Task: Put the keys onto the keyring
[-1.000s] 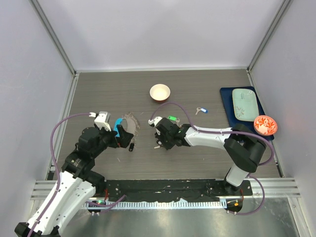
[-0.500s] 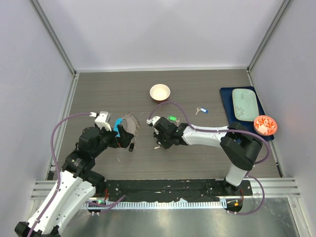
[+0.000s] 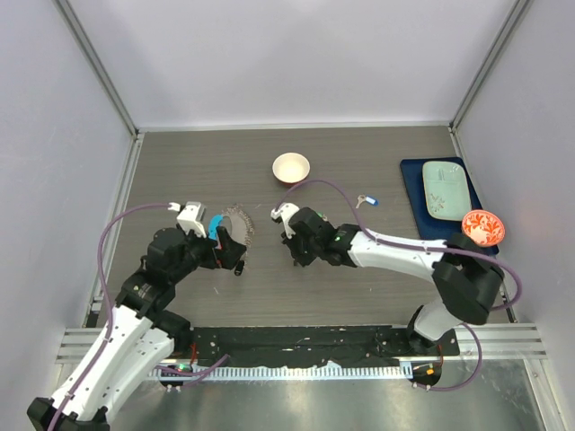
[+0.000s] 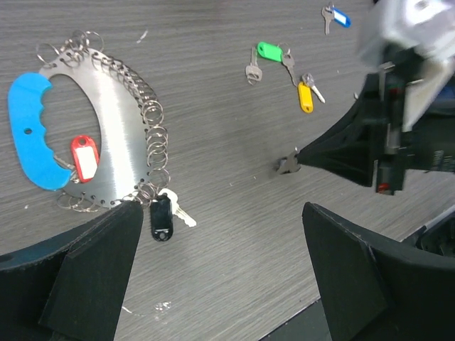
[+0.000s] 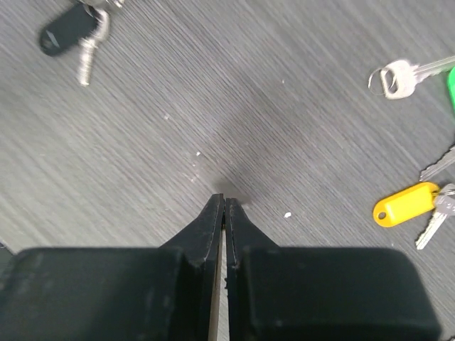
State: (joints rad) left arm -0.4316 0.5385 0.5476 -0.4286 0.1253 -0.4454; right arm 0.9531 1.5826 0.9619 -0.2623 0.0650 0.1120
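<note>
Just hovering near keyring (image 4: 121, 135) with left gripper (image 4: 222, 212) jaws apart. Holding right gripper (image 5: 225, 202) jaws together near yellow-tagged key (image 5: 405, 202), white bowl (image 3: 291, 168) beyond.

I saw a dark wood-grain table (image 3: 377, 269). The keyring (image 3: 238, 220) lay at 9 o'clock with a black-tag key (image 4: 161, 217) at its near end. Green-tag key (image 4: 269, 51) and yellow-tag key (image 4: 305, 97) lay near centre, blue-tag key (image 3: 367, 200) at 2, white bowl (image 3: 291, 167) at 12, blue mat (image 3: 410, 180) at 3.
</note>
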